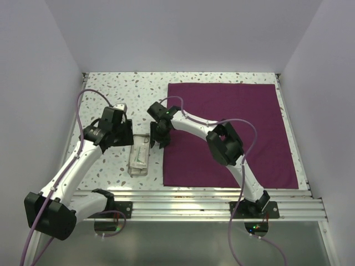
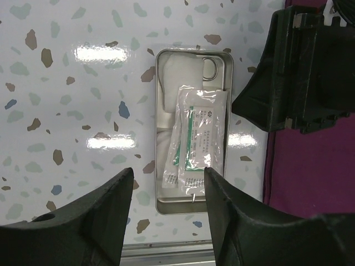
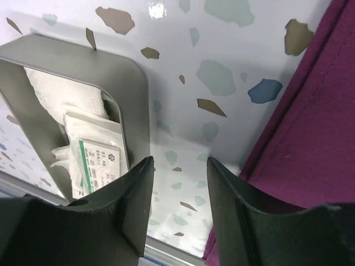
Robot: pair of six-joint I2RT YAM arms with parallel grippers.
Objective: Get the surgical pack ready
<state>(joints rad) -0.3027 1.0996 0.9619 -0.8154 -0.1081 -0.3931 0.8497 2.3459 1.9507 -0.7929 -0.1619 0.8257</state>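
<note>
The left pincer (image 2: 169,176) hangs high beside the far end of the small steel tray (image 2: 229,160), its two dark fingers (image 2: 94,216) spread apart with nothing between them and touching nothing. From overhead, this pincer (image 1: 126,136) sits just left of the tray (image 1: 140,158). The tray lies on the speckled counter (image 1: 111,88) just beside the left edge of the magenta-purple cloth (image 1: 238,100), long side running away from the arm bases. Inside it are white gauze (image 2: 177,69) at the far end, a thin metal loop of an instrument (image 2: 209,69) beside the gauze, and sealed clear packets with green-printed labels (image 2: 199,133) stacked over the middle and near part. The right pincer (image 1: 161,141) is low over the strip of bare counter between the tray and the cloth. In its own wrist view, its fingers (image 3: 130,210) stand parted around open counter surface, gripping nothing, and the pincer (image 3: 180,163) has the tray's grey wall (image 3: 130,94) just to one side and the cloth's hemmed edge (image 3: 310,144) to the other. Whether a fingertip brushes the tray wall cannot be told. A packet (image 3: 100,160) and gauze (image 3: 50,86) show over the tray's rim there. The cloth lies flat and unfolded across the right half of the counter, apart from the tray.
</note>
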